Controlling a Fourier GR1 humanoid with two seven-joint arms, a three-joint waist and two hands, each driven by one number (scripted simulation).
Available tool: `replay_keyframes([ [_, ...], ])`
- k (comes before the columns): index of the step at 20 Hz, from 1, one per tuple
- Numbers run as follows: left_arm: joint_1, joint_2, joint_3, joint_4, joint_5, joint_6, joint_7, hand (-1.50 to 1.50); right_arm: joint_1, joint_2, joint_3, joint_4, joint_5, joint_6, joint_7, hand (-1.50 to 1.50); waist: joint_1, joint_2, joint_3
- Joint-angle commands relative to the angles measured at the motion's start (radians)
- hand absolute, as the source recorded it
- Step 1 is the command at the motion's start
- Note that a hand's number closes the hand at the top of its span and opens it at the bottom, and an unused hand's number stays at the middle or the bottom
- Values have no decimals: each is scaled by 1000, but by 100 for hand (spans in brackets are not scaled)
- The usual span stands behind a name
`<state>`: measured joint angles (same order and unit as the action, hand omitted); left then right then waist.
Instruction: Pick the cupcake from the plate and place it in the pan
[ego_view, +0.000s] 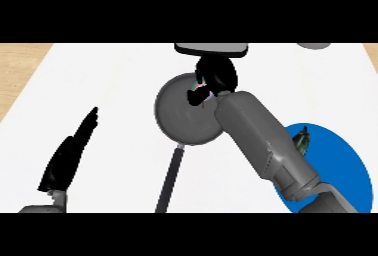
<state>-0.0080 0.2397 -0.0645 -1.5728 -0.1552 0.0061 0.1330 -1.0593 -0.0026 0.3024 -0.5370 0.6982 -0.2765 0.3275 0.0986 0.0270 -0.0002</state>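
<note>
**A:** What is nearest the viewer?

**B:** The grey right forearm (266, 140). It comes in from the lower right corner and reaches up toward the centre.

**A:** Where is the cupcake?

**B:** Only a sliver of the cupcake (198, 89) shows, pale with a touch of pink. The black right hand (216, 75) has its fingers curled round it. It is off the plate and over the far rim of the pan. I cannot tell whether it touches the pan's floor.

**A:** And the pan?

**B:** The pan (181, 117) is round and grey and sits mid-counter. Its dark handle (170, 180) points back toward the viewer.

**A:** The plate?

**B:** The blue plate (341, 165) lies to the right, partly hidden by the forearm. A small dark green thing (301, 141) rests on it; I cannot identify it.

**A:** The other hand?

**B:** The left hand (70, 155) rests at the lower left, well apart from the pan. Its fingers are straight and together, holding nothing. Everything sits on a white counter (111, 75).
</note>
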Motion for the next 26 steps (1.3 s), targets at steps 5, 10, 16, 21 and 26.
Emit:
replay_keyframes([
  [5,-16,-22,-40,-12,-19,-5,5,0,45,3,-114,112,-321,73,-36,-150,51,13,3],
  [10,-40,-10,-28,11,-6,-26,-7,0,29,3,-163,101,-461,-21,-160,-150,57,17,3],
  [16,-61,-36,-38,8,-27,3,20,0,51,3,-193,77,-570,-241,-336,-150,46,12,4],
  [21,-48,-13,-4,8,-7,-10,20,0,34,3,-290,110,-661,-384,-407,-150,22,9,3],
  [26,33,-7,23,0,-4,8,-11,0,54,3,-380,134,-715,-437,-497,-150,-41,-9,1],
])
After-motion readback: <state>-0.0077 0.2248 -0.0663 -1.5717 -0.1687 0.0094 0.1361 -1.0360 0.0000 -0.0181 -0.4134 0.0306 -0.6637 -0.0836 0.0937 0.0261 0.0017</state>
